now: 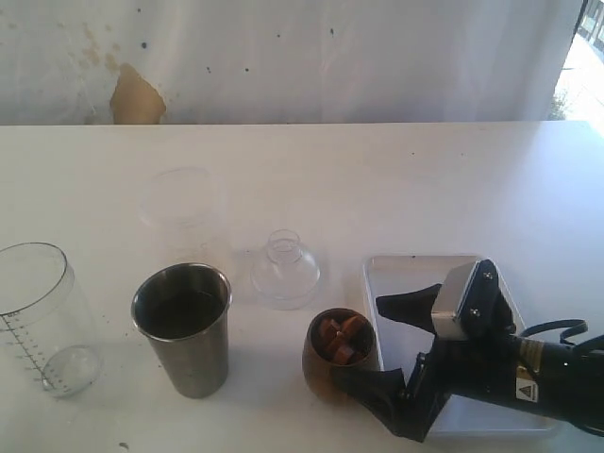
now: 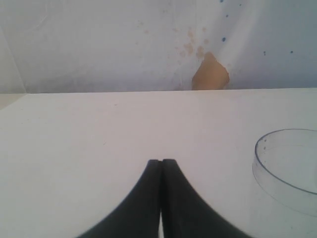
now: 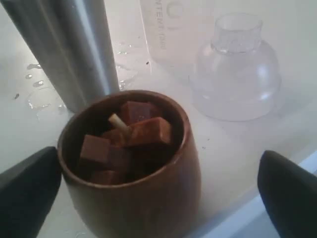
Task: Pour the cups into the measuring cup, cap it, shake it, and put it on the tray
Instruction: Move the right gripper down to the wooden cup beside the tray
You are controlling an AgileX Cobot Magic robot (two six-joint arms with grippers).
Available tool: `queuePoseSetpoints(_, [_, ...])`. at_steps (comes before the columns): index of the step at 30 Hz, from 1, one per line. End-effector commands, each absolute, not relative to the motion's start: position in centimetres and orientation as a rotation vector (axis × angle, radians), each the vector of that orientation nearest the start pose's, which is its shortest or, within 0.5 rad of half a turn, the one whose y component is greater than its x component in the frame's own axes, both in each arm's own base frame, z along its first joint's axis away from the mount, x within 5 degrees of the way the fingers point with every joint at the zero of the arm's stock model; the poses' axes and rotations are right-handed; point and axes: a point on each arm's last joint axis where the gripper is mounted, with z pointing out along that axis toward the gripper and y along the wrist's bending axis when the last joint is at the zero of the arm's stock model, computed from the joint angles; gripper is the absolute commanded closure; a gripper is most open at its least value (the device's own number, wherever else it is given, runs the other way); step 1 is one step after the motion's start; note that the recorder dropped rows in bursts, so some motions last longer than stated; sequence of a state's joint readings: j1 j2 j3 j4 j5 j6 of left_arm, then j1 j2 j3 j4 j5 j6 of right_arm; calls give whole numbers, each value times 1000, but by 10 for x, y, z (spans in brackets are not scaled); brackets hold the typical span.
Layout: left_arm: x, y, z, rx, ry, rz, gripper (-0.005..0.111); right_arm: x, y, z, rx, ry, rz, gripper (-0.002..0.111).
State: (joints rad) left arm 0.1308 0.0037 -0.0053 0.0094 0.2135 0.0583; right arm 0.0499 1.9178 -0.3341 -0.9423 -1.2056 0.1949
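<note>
The brown wooden cup (image 1: 332,363) holds brown cubes and stands just left of the white tray (image 1: 415,276). My right gripper (image 1: 355,335) is open, with one finger on each side of this cup (image 3: 143,168) and a clear gap to only one fingertip. The steel tumbler (image 1: 184,326) stands upright to the cup's left, its wall filling one corner of the right wrist view (image 3: 69,44). The clear measuring cup (image 1: 42,316), graduation marks down its side, is at the far left. My left gripper (image 2: 161,161) is shut on nothing above bare table, the measuring cup's rim (image 2: 287,163) beside it.
A clear dome-shaped cap (image 1: 285,269) sits behind the wooden cup, also seen in the right wrist view (image 3: 237,69). A frosted plastic cup (image 1: 184,208) stands further back. Water drops (image 3: 34,82) lie by the tumbler's base. The right arm lies over the tray.
</note>
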Motion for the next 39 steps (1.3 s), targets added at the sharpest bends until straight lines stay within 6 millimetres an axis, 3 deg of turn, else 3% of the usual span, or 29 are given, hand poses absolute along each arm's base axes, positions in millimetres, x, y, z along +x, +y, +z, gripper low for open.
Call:
queuePoseSetpoints(1, [55,7,195,-52,1687,147,107,227,81,95,-806,1777,742,3])
queuePoseSetpoints(17, [55,7,195,-52,1687,147,107,236,82,85,-841,1768,724,3])
queuePoseSetpoints(28, [55,7,195,-52,1687,147,107,251,107,93,-929,1664,738,3])
queuePoseSetpoints(39, [55,7,195,-52,1687,147,107,259,104,88,-934,1735,668,3])
